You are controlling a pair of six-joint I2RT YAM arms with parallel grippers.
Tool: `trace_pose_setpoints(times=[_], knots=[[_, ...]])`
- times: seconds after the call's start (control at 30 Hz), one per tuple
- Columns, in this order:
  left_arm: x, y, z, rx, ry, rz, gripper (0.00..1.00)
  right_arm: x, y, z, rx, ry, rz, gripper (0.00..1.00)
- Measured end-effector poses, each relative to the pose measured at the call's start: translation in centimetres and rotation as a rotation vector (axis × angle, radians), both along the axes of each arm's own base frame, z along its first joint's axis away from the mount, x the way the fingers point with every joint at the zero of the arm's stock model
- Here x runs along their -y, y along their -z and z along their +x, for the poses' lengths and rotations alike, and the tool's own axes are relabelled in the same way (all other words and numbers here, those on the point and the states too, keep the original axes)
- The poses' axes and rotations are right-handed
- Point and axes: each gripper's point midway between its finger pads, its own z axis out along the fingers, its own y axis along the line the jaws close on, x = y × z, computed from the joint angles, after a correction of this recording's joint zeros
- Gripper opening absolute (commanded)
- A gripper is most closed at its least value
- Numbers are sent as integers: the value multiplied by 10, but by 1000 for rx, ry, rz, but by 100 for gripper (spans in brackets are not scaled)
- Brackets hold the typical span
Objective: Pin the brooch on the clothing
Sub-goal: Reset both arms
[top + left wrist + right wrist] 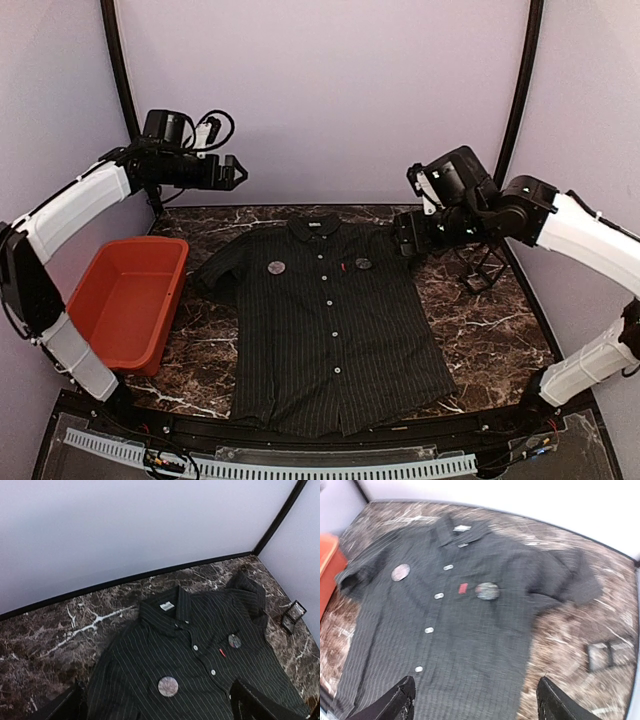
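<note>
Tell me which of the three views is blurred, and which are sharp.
Top external: sharp, evenly lit; the dark pinstriped collared shirt reads clearly. Left wrist: slightly soft, round grey brooch legible. Right wrist: motion-smeared, the brown marble table streaked.

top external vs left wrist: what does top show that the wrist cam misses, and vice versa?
Top external only: red bin, left arm and right arm, the shirt down to its hem. Left wrist only: its own fingers close up, spread at the bottom corners. Both: shirt collar and chest, two round brooches, red tag, small black frame on the table.
</note>
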Motion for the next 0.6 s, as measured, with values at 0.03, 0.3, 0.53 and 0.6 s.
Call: trace_pose_setpoints(times=[0.03, 0.3, 0.53, 0.6], knots=[[-2, 1, -18, -6, 13, -3, 99, 11, -4, -3, 14, 33, -2, 82], [-22, 32, -131, -32, 106, -30, 99, 92, 2, -37, 48, 228, -33, 87], [-44, 80, -187, -14, 123, 4, 99, 142, -17, -61, 170, 306, 28, 99], [-51, 79, -196, 46, 102, 1, 99, 151, -22, -64, 213, 318, 46, 99]])
